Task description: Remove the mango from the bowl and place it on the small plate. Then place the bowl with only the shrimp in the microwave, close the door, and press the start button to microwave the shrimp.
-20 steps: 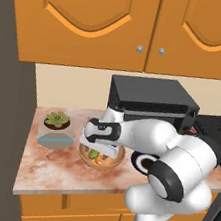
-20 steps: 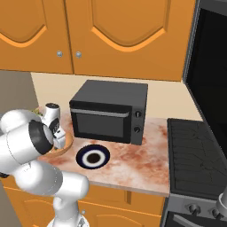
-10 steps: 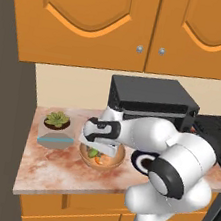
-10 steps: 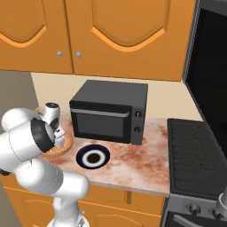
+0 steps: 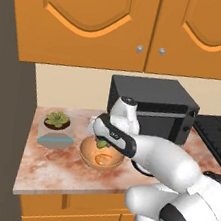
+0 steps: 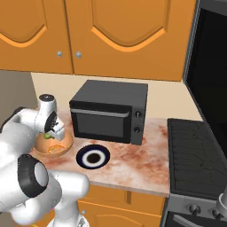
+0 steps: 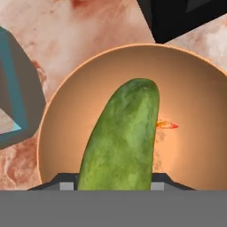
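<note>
The green mango point(image 7: 122, 142) sits between my fingertips point(image 7: 64, 182), held just above the inside of the orange-tan bowl point(image 7: 53, 115). A tiny orange shrimp point(image 7: 166, 125) lies on the bowl's floor beside it. In the left base view my gripper point(image 5: 101, 142) is shut on the mango point(image 5: 100, 144) over the bowl point(image 5: 101, 156). From the right base, the mango point(image 6: 45, 136) hangs over the bowl point(image 6: 54, 150), and the small navy-rimmed plate point(image 6: 92, 157) lies on the counter just right of it. The microwave and its door are in view.
A black microwave stands at the back of the counter behind the plate. A potted succulent point(image 5: 57, 120) in a blue-grey pot point(image 7: 13, 88) sits left of the bowl. A stove top point(image 6: 199, 150) lies to the right. Orange cabinets point(image 5: 96, 19) hang overhead.
My gripper has risen a little out of the bowl with the mango in it. The bowl, shrimp and plate have stayed put.
</note>
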